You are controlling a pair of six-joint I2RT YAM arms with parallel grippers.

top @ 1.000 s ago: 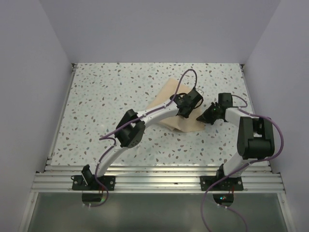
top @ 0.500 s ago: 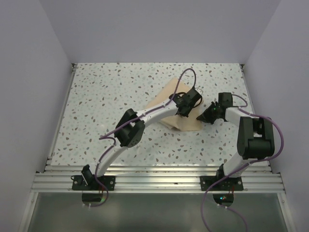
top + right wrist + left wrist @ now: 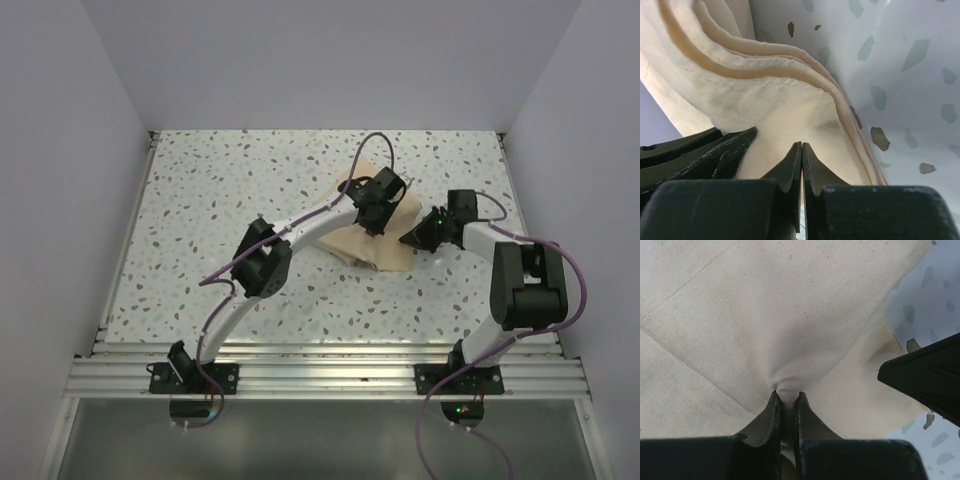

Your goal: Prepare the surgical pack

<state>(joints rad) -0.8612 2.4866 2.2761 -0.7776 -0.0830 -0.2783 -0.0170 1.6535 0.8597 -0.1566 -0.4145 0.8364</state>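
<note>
The tan wrap sheet (image 3: 388, 256) lies folded in a bundle at mid table. My left gripper (image 3: 379, 216) is over it and shut on a pinch of the sheet (image 3: 765, 315), the cloth puckered between the fingertips of the left gripper (image 3: 787, 392). My right gripper (image 3: 411, 240) sits at the bundle's right edge, jaws shut, tips against the sheet's layered folds (image 3: 770, 95); nothing shows between the tips of the right gripper (image 3: 801, 145). The steel tray, instruments and gauze are hidden or out of view.
The speckled tabletop (image 3: 220, 220) spreads to the left and behind the bundle. White walls close the table on three sides. The right gripper's finger (image 3: 930, 375) shows beside the left one; the left fingers (image 3: 705, 150) show in the right wrist view.
My left gripper has closed on a pinch of the sheet. My right gripper has shifted slightly left along the bundle's edge.
</note>
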